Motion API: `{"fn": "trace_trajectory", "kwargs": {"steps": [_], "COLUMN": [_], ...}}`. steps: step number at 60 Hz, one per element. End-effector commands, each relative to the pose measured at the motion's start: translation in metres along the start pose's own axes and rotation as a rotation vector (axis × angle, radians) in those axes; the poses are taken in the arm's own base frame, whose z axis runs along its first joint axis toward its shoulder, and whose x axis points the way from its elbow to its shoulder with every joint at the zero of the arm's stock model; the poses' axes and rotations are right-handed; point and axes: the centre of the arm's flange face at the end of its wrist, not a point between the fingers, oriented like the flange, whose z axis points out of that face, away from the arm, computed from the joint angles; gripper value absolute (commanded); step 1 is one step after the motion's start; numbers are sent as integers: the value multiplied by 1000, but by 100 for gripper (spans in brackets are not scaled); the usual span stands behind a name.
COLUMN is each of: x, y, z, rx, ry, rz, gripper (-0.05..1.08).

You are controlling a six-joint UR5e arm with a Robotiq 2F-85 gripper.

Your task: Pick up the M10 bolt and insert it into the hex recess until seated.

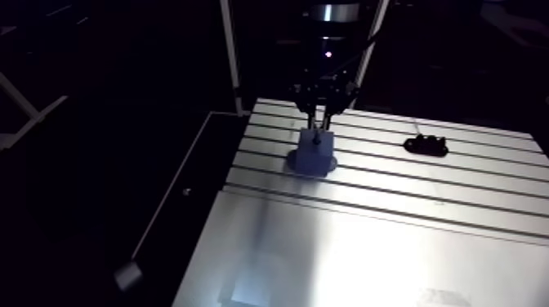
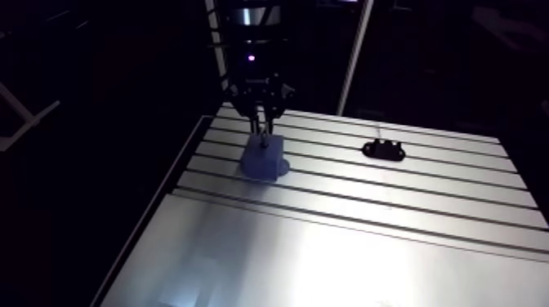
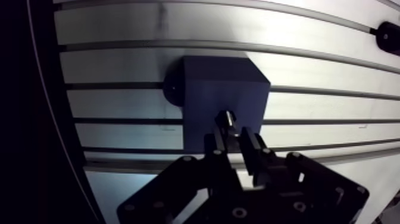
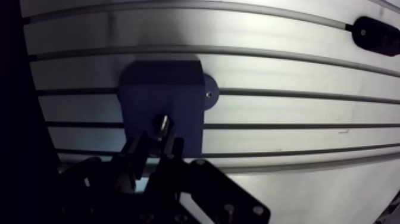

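A dark blue block (image 3: 223,89) stands on the slotted table (image 1: 368,245), with a round foot tab and screw (image 4: 208,94) at its side. My gripper (image 3: 233,138) hangs straight over the block, shut on the M10 bolt (image 3: 226,119). The bolt's metal end pokes out past the fingertips and sits over the block's top face near its middle. The hex recess is hidden under the bolt and fingers. In the arm view the gripper (image 1: 318,121) comes down onto the top of the block (image 1: 311,153).
A small black part (image 1: 426,146) lies on the slotted rails to the right of the block, well apart from it. The table's left edge (image 1: 214,175) runs close beside the block. A smooth plate (image 2: 327,261) covers the table's near half.
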Motion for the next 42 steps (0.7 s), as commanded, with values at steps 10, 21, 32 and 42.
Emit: {"fn": "trace_trajectory", "kwargs": {"steps": [10, 21, 32, 42], "x": [0, 0, 0, 0], "y": [-1, -1, -2, -2], "z": [1, 2, 2, 4], "rx": [1, 1, -1, 0], "ry": [-2, -3, -3, -6], "rz": [-1, -1, -3, -3], "gripper": [75, 75, 75, 75]}}
